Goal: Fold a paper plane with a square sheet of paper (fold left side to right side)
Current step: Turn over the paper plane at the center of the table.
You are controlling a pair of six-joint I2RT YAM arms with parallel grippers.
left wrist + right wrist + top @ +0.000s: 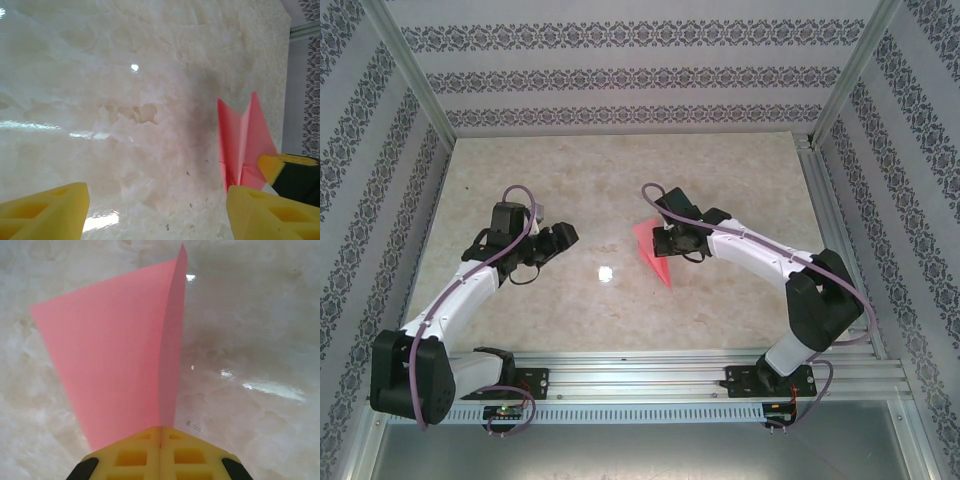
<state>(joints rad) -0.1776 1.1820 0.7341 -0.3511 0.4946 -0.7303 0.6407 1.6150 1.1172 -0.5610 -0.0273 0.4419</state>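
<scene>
The right gripper [160, 434] pinches the paper plane [115, 350], tip perhaps touching the table [720, 180]

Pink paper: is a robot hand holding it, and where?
Yes. The right hand pinches the pink paper on its centre crease. The left hand is open, holding nothing.

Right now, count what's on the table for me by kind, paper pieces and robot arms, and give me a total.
Folded pink-red paper: 1
Robot arms: 2 (left arm, right arm)
Total: 3
</scene>
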